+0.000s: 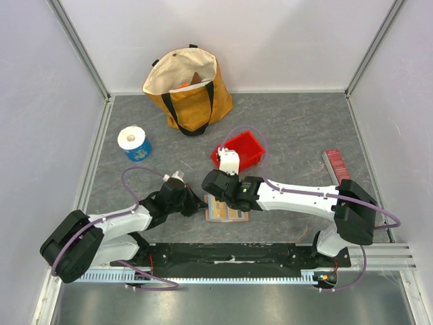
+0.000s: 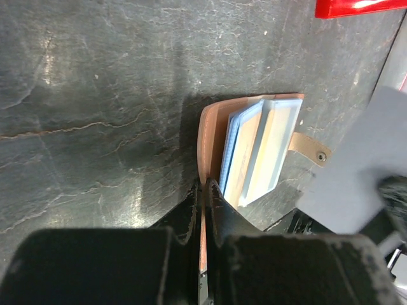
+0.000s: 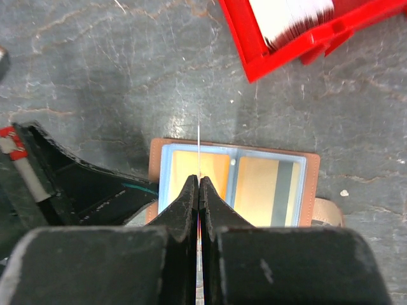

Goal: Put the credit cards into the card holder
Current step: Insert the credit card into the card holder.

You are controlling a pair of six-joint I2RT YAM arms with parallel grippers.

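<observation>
At 6 o'clock from the red bin [image 1: 254, 152], card holder [image 3: 311, 190] lies open, left jaws pinching its edge, right jaws gripping a card [image 3: 199, 149] edge-on above it, so insertion looks underway; next needs slot alignment.

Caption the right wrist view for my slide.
Right fingers pinch a card edge-on over the open card holder.

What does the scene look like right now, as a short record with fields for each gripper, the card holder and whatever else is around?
left gripper: shut on one edge of the card holder
right gripper: shut on a thin card, edge-on above the holder
card holder: open, slots facing up, snap tab to one side
red bin: beyond the holder, white cards inside
elsewhere: tote bag, blue roll, ribbed bar
</observation>
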